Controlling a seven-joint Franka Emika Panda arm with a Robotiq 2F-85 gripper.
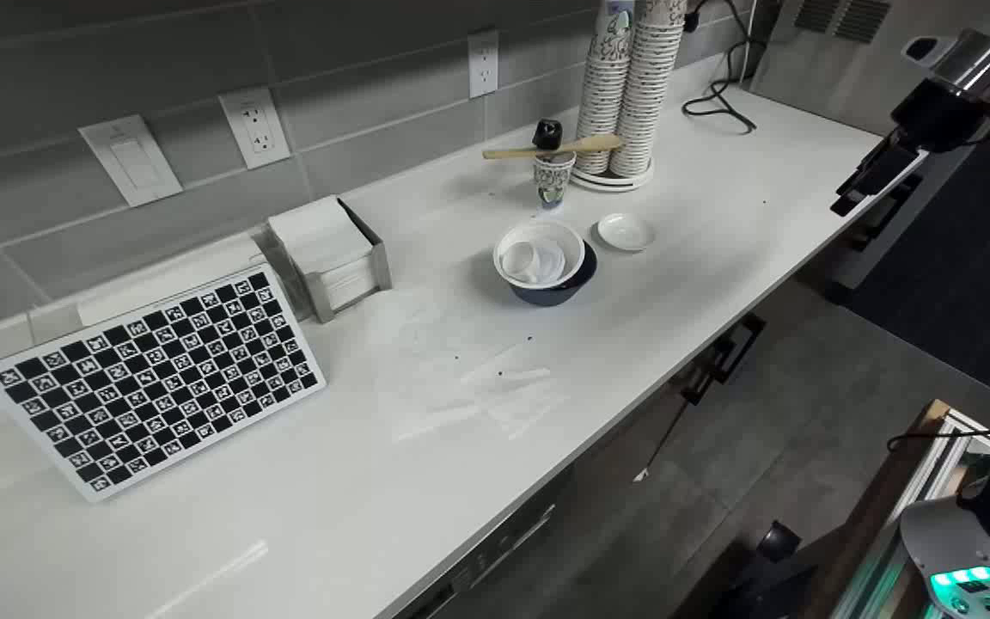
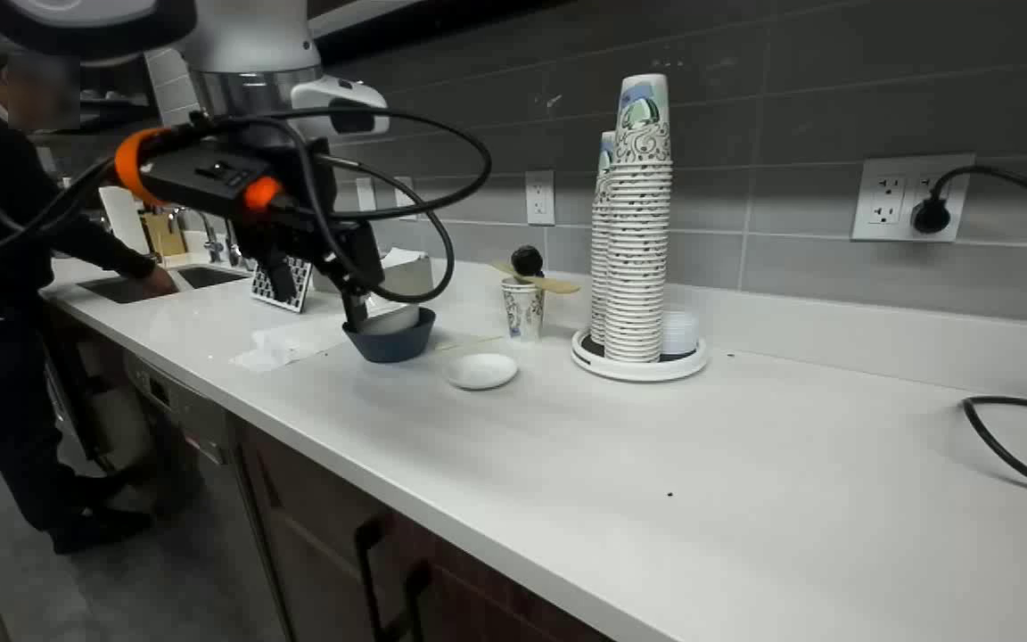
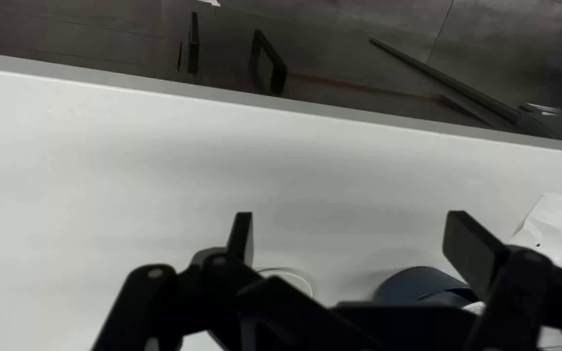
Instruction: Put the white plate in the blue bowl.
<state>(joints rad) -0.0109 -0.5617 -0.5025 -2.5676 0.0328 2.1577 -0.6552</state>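
White, round, shallow plate (image 2: 481, 371) just beside the blue bowl (image 2: 394, 344), end effector (image 3: 349, 230) wide-spread and empty.

Plain white, that was the plate (image 1: 626, 231), and the blue bowl (image 2: 398, 346) wore dark blue outside! Towards the back edge of the white countertop (image 2: 799, 464), black-and-white checks filled the marker board (image 1: 160, 378), and dark swirls with blue and green patches curled round the paper cups (image 2: 643, 138). And black was the gripper (image 3: 352, 229)!
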